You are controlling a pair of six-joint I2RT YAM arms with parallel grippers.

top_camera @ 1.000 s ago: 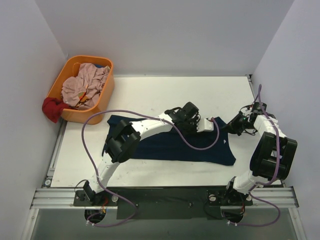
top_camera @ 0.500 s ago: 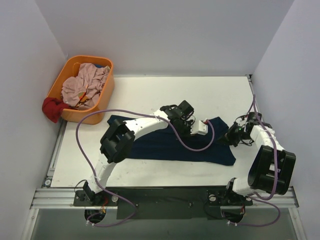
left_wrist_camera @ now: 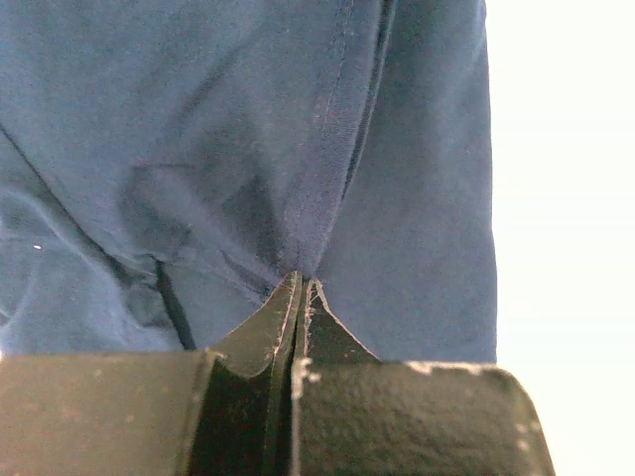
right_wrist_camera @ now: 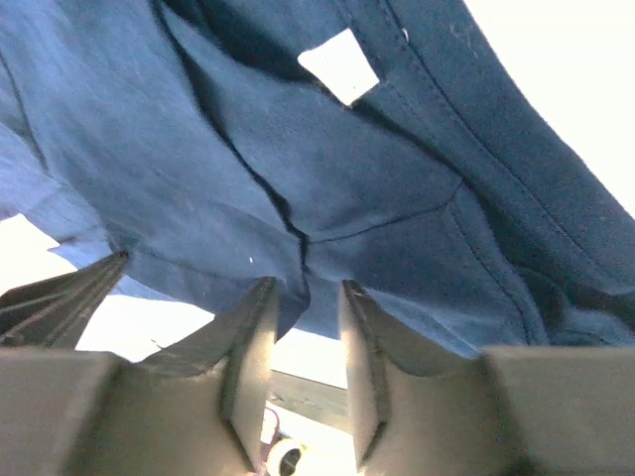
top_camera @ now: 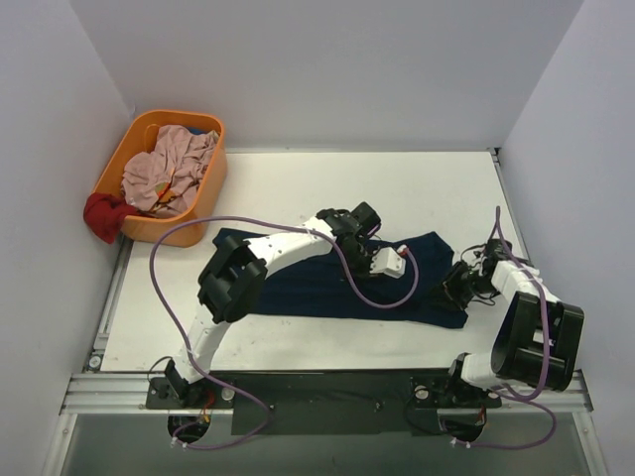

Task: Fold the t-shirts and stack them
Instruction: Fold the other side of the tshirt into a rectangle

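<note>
We are early in the job. One dark blue t-shirt [top_camera: 317, 293] lies on the table [top_camera: 298, 183], already folded lengthwise into a long strip. Our left gripper [left_wrist_camera: 301, 286] is pinched tight on a seam ridge right of the shirt's middle. Our right gripper [right_wrist_camera: 303, 297] sits at the shirt's right edge, fingers apart, with cloth hanging into the gap unclamped. More clothes [top_camera: 167, 171] fill the orange basket [top_camera: 208, 193] at far left, a red one [top_camera: 102, 215] draped over its side. We see no stack.
</note>
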